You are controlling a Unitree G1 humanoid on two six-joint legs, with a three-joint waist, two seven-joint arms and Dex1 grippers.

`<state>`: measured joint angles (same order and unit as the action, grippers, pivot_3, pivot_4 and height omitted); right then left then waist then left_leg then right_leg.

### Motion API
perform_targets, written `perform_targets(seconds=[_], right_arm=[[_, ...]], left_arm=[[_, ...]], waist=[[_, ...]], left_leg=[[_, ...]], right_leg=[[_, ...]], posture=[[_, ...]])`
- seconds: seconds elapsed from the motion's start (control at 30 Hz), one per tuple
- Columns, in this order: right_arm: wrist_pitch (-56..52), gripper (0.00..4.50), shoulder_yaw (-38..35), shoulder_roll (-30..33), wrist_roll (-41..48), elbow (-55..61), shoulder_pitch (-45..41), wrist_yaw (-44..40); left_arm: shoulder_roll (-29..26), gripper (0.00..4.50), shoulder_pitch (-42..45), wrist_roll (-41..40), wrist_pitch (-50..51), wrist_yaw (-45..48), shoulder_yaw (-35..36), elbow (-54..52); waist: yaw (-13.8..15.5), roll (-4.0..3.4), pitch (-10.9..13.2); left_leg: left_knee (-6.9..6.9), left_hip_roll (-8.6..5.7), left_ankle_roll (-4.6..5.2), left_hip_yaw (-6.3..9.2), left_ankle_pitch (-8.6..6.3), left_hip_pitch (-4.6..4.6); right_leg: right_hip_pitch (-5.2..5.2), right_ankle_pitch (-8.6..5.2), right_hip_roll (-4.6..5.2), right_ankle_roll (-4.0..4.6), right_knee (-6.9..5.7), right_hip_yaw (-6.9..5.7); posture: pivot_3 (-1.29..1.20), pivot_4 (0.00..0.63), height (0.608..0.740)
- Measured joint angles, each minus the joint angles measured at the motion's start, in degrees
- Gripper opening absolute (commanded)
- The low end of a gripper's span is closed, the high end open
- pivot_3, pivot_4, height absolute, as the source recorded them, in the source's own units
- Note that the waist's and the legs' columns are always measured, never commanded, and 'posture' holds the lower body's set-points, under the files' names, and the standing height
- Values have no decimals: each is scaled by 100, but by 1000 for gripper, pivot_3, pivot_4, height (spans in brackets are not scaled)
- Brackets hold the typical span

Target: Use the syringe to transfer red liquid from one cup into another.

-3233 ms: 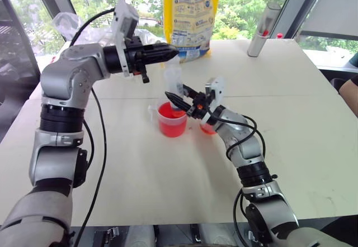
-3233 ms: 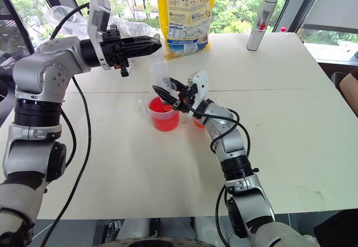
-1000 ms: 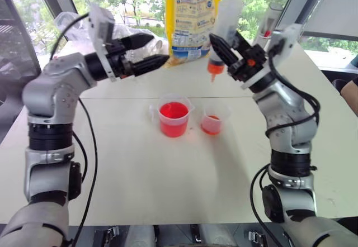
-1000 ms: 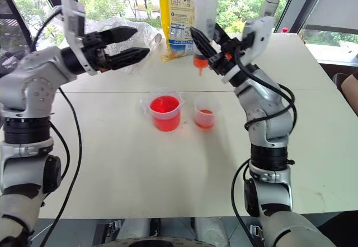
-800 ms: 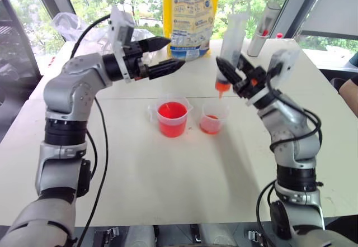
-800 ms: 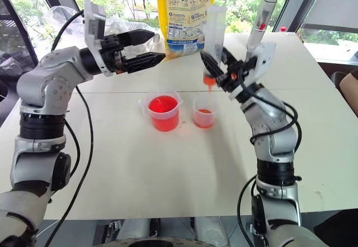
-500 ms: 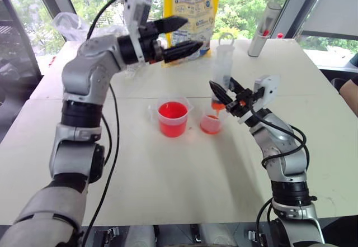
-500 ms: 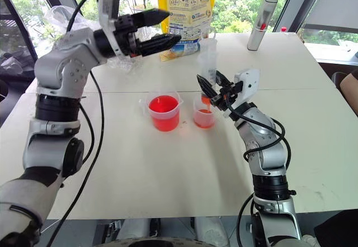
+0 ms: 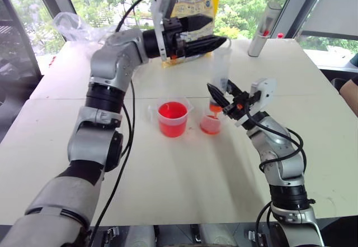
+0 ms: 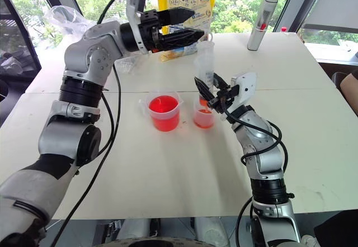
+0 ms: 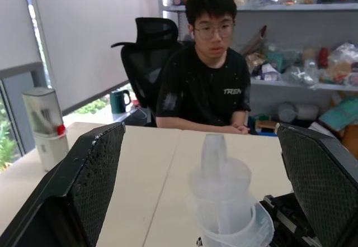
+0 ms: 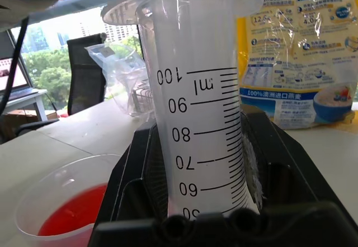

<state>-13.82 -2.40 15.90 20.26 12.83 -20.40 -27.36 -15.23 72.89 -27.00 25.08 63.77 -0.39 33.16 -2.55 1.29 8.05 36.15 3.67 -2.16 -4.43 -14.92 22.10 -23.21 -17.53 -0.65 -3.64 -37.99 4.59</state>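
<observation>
The clear syringe (image 9: 221,71) stands upright, and my right gripper (image 9: 220,93) is shut on its lower barrel. Its orange-red tip dips into the rim of the smaller cup (image 9: 211,124), which holds a little red liquid (image 9: 210,127). To the left of it stands the larger handled cup (image 9: 172,118), about half full of red liquid (image 9: 172,112). My left gripper (image 9: 219,32) reaches in from the left, open, its fingers (image 11: 84,185) on either side of the syringe's plunger top (image 11: 215,157), apart from it. The scale marks on the barrel (image 12: 204,118) show in the right wrist view.
A yellow food bag (image 9: 191,12) and a crumpled clear plastic bag (image 9: 70,23) stand at the back of the white table (image 9: 168,191). A grey cylinder with a red cap (image 9: 263,29) is at the back right. A person (image 11: 210,85) sits at the table's right side.
My right gripper has moved the syringe over from the larger cup until its tip sits in the smaller cup. The left arm has swung right, its open gripper now around the plunger top.
</observation>
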Motion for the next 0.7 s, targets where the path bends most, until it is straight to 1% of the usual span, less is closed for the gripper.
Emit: perform_targets(seconds=[0.27,0.3,0.37,0.43,0.47,0.5,0.6,0.7], right_arm=[[0,1400,5,25,-8,46,1,8],[0,1400,14,26,-14,50,1,9],[-1,1400,24,30,-31,63,1,10],[-11,1400,23,45,-41,70,7,18],[-22,1400,20,56,-46,70,17,32],[-23,1400,21,62,-49,71,24,35],[-44,1400,22,63,-54,74,26,56],[-46,1400,23,64,-62,74,27,57]], left_arm=[[190,4443,152,159,-160,172,-2,565],[225,4213,183,172,-188,190,-1,634],[302,3596,208,205,-206,221,0,733],[368,2606,209,209,-207,251,6,794],[385,1968,209,208,-207,264,8,800],[396,1534,210,210,-206,276,8,805],[413,29,210,204,-194,379,8,822],[422,29,211,199,-188,406,12,825]], waist=[[4,0,0],[5,0,0],[5,0,0],[0,0,0],[-1,0,0],[-4,1,0],[0,0,0],[1,1,0]], left_leg=[[0,0,0,0,0,2],[1,0,0,0,0,2],[1,-1,0,0,0,3],[0,0,0,0,0,3],[0,0,0,0,0,3],[0,0,0,0,0,2],[0,0,0,0,0,3],[1,0,0,0,0,3]], right_leg=[[0,0,-2,0,0,-1],[0,0,-2,0,1,-1],[0,0,-2,0,1,-1],[0,0,-2,0,0,-1],[-1,0,-2,0,0,-1],[-1,0,-3,0,0,-1],[-1,0,-4,0,0,-1],[-1,0,-4,0,0,-1]], posture=[[0,150,740],[0,150,740],[0,150,740],[0,150,740],[0,150,740],[0,150,740],[0,150,740],[0,150,740]])
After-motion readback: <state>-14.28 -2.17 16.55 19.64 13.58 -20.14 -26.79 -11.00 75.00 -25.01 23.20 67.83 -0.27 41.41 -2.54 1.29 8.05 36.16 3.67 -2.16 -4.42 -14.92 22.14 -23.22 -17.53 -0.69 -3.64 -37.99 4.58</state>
